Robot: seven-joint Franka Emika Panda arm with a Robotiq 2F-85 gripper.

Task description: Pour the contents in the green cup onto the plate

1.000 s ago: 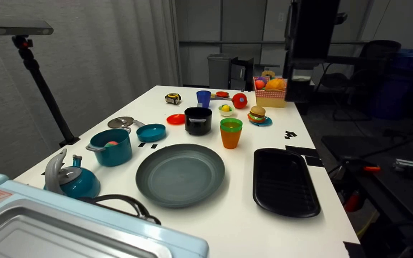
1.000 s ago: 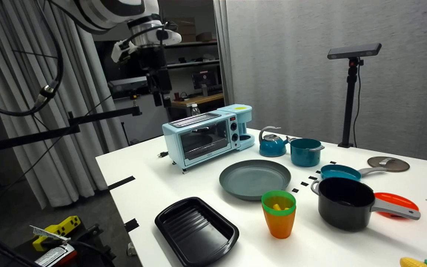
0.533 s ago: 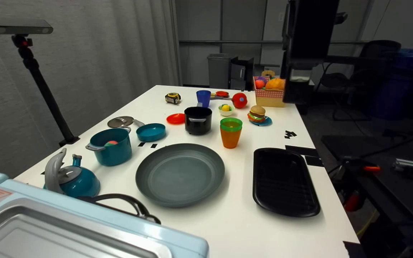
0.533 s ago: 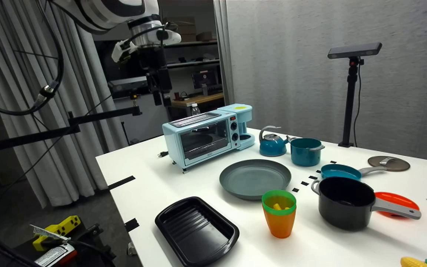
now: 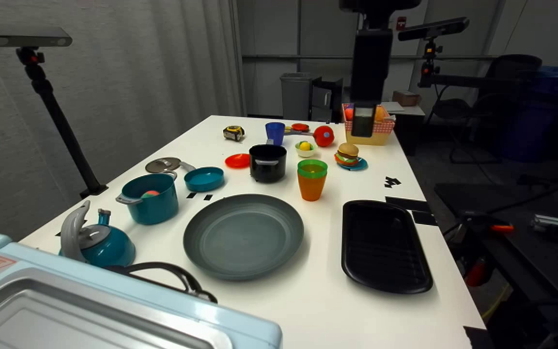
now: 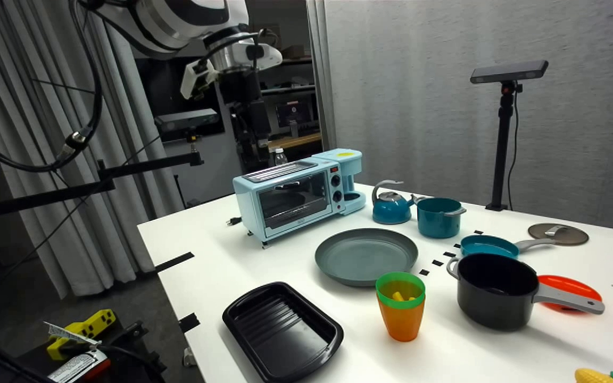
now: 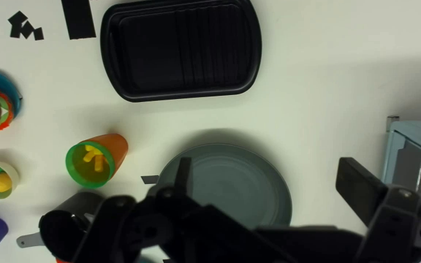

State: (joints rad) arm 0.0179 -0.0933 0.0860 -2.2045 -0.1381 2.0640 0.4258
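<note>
The green cup (image 5: 312, 167) stands upright, nested in an orange cup (image 5: 311, 187). Its green rim shows above the orange in both exterior views (image 6: 400, 284) and in the wrist view (image 7: 71, 160). The contents (image 7: 95, 156), a few short yellow sticks, lie inside the green cup and also show in an exterior view (image 6: 399, 297). The grey-teal plate (image 5: 244, 237) lies bare beside the cups, also seen in the wrist view (image 7: 232, 175). My gripper (image 7: 264, 171) is open and empty, high above the table (image 6: 253, 157). Its fingers partly cover the plate in the wrist view.
A black tray (image 6: 280, 330) lies beside the cups. A black pot (image 6: 498, 298) with a long handle stands on their other side. A light blue toaster oven (image 6: 296, 197), a teal kettle (image 6: 391, 210) and a teal pot (image 6: 438, 221) stand beyond the plate.
My gripper has moved over toward the table, leftward in one exterior picture and rightward and slightly lower in the other. The cups, contents and plate have not moved.
</note>
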